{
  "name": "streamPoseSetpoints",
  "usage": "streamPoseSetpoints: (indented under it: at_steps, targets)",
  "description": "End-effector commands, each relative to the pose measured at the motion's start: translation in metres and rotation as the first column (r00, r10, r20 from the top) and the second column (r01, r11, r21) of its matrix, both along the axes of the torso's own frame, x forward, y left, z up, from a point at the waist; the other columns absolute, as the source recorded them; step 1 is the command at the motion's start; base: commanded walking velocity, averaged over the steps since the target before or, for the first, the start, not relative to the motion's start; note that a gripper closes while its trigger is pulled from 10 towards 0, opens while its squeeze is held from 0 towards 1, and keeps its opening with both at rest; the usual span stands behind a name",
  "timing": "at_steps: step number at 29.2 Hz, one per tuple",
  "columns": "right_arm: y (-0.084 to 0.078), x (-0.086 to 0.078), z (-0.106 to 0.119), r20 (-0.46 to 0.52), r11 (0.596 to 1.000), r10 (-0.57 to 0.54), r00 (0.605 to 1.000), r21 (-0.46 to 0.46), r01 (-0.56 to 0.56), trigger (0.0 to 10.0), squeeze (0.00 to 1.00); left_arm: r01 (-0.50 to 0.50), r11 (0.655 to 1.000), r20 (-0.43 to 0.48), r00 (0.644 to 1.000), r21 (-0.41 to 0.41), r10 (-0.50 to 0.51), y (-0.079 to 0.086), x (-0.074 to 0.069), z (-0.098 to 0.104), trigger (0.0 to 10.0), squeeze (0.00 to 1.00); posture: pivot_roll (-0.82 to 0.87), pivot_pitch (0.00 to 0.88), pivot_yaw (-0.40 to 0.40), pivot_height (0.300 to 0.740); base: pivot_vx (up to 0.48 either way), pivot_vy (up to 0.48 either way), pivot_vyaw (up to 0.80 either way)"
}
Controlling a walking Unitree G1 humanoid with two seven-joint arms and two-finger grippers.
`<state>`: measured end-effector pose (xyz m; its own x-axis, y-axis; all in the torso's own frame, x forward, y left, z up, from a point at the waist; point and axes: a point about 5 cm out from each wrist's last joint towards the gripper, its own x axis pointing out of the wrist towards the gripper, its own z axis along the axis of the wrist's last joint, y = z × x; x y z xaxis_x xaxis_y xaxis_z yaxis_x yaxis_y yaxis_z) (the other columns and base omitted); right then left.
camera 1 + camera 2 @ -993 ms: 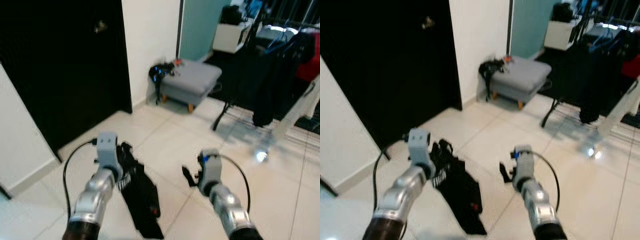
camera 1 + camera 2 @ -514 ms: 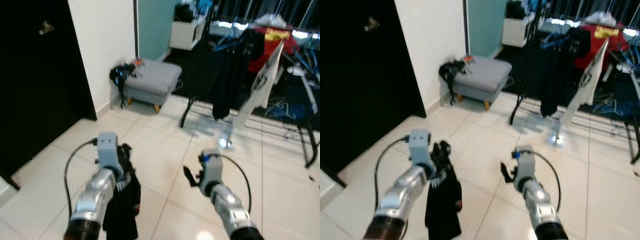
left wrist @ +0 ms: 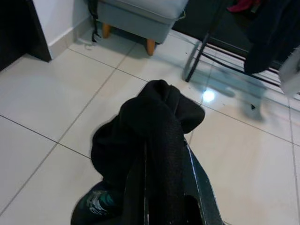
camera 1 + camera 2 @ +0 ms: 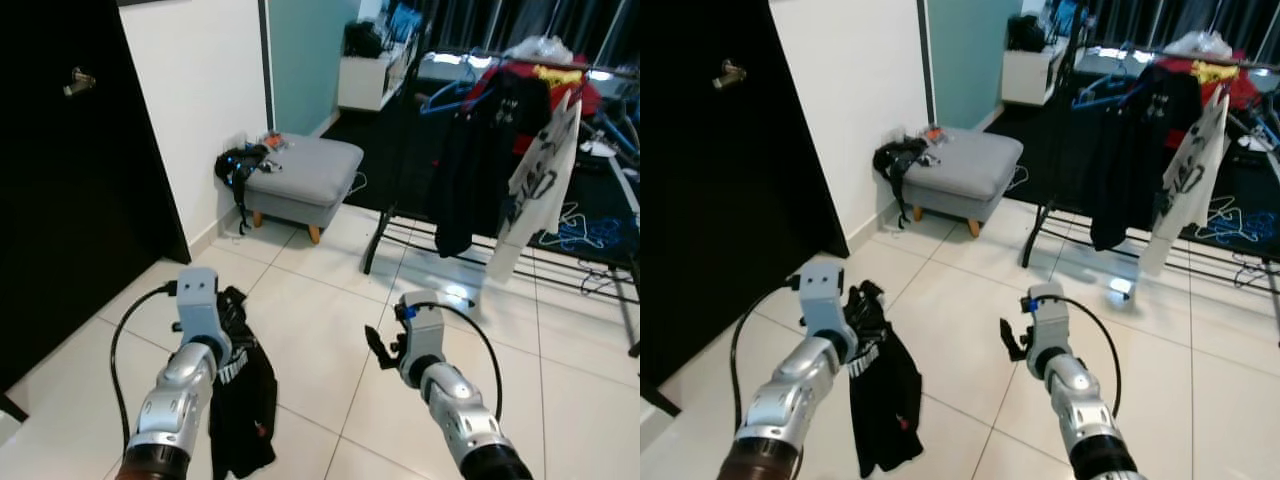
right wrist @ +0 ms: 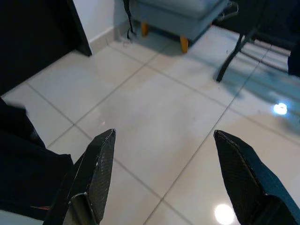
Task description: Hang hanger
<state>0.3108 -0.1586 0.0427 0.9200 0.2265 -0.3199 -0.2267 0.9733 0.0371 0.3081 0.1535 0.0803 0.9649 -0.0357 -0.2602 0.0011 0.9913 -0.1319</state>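
Observation:
A black garment [image 4: 243, 400] with a small pale print hangs from my left gripper [image 4: 226, 312], low at the left over the tiled floor. In the left wrist view the cloth [image 3: 157, 126] is bunched over the shut black fingers [image 3: 199, 187]; no hanger can be made out in it. My right gripper [image 4: 378, 347] is held out over the floor, its fingers [image 5: 98, 168] wide open with nothing between them. A clothes rack [image 4: 400, 170] stands at the back right with dark clothes [image 4: 470, 150], a white shirt [image 4: 538, 180] and blue hangers [image 4: 447, 94].
A grey footstool [image 4: 302, 176] with a black strap-like item [image 4: 236, 164] on its left end stands against the white wall. A black door [image 4: 70, 200] lies to the left. Pale tiles [image 4: 320, 310] stretch between me and the rack. A white cabinet [image 4: 368, 80] sits far back.
The whole view has swung right, so the rack and footstool now show more fully. Both arms have swung along with it; the black garment still hangs from my left gripper.

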Motion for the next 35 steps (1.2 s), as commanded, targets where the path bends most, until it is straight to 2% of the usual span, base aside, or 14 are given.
streamPoseSetpoints:
  at_steps: [1,6,18,35]
  targets:
    - [0.007,0.0,-0.002,-0.005,1.0,0.013,1.0,0.0,-0.013,10.0,0.0,-0.005,1.0,0.012,1.0,0.004,0.005,0.001,-0.001,0.0,10.0,0.0,0.03,0.0,-0.024,0.74,0.33,0.0,0.0]
    - [0.006,0.0,-0.003,-0.012,1.0,0.002,1.0,0.005,-0.002,10.0,0.0,0.018,1.0,0.01,1.0,0.0,-0.018,-0.004,-0.003,-0.001,10.0,0.0,0.02,0.0,-0.015,0.74,0.333,0.0,-0.33]
    - [0.003,-0.002,-0.004,-0.006,1.0,-0.012,1.0,0.009,0.012,10.0,0.0,0.047,0.999,0.003,0.999,0.003,-0.047,-0.007,-0.003,-0.003,10.0,0.0,0.01,0.0,-0.002,0.74,0.332,0.0,-0.8]
    - [0.004,-0.001,-0.002,0.007,1.0,-0.005,1.0,0.007,0.005,10.0,0.0,0.054,0.999,0.008,0.999,-0.007,-0.054,-0.009,-0.003,-0.001,10.0,0.0,0.02,0.0,-0.007,0.74,0.331,0.0,0.0]
